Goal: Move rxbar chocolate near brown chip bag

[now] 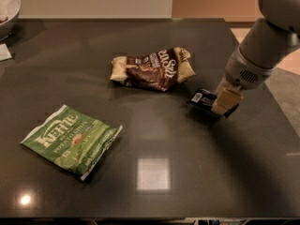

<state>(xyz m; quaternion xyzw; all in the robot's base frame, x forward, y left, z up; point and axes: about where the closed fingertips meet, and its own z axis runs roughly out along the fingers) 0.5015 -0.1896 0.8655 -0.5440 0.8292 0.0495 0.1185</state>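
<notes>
While I am watching the single camera view, the gripper (225, 104) is hanging low over the right part of the dark table (187, 191), at the end of the grey arm (262, 50) that is coming in from the upper right corner.

Gripper state: its tan fingers (228, 99) are pinching the right end of the chocolate bar (202, 98). The rest of the bar is sticking out to the left, with the white label patch facing up. I am not able to tell whether the bar is touching the tabletop or sitting just above it; a dark shadow is lying under it.

The brown chip bag (152, 69) is lying crumpled near the middle of the table, cream ends pointing left and right, white lettering showing. The chocolate bar is sitting near the bag's right end, lower and to the right of it, with a narrow strip of bare table between them. They are not touching.

The green chip bag (70, 139) is lying flat toward the front left, well apart from both.

The edge of a bowl (7, 11) is showing in the far left corner, with a small white card (3, 52) just below it at the frame edge. A square light reflection (152, 174) is glinting on the front of the table.
</notes>
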